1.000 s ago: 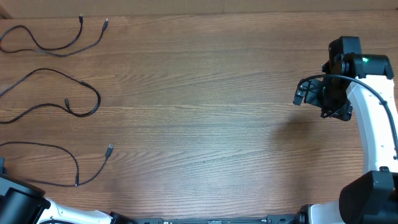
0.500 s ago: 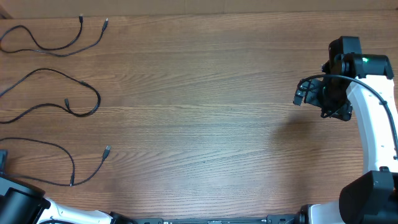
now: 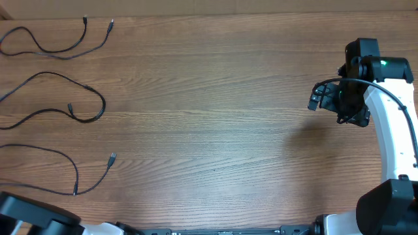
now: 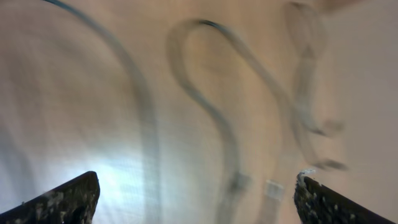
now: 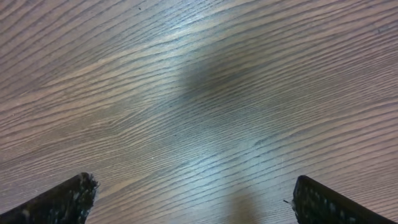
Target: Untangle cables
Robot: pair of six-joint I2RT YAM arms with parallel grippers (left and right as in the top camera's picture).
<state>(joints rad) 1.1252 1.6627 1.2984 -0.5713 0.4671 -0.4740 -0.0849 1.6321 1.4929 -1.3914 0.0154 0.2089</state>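
Note:
Three black cables lie apart along the table's left side: a top cable (image 3: 65,57), a middle cable (image 3: 102,104) and a bottom cable (image 3: 65,158) with a plug end (image 3: 112,157). The left wrist view is blurred. It shows cable loops (image 4: 227,134) and two plug ends on the wood beyond my left gripper (image 4: 199,202), which is open with nothing between its fingers. Only part of the left arm (image 3: 32,219) shows in the overhead view, at the bottom left corner. My right gripper (image 3: 324,98) hangs at the right side, open (image 5: 196,199) over bare wood, far from the cables.
The wooden table (image 3: 215,117) has its far edge along the top of the overhead view. The right arm's white link (image 3: 395,130) runs down the right side to its base (image 3: 385,209).
My left gripper has gone from shut to open, letting go of the bottom cable, whose plug end shifted slightly left. The left arm has drawn back toward the bottom left corner. The right arm is unmoved.

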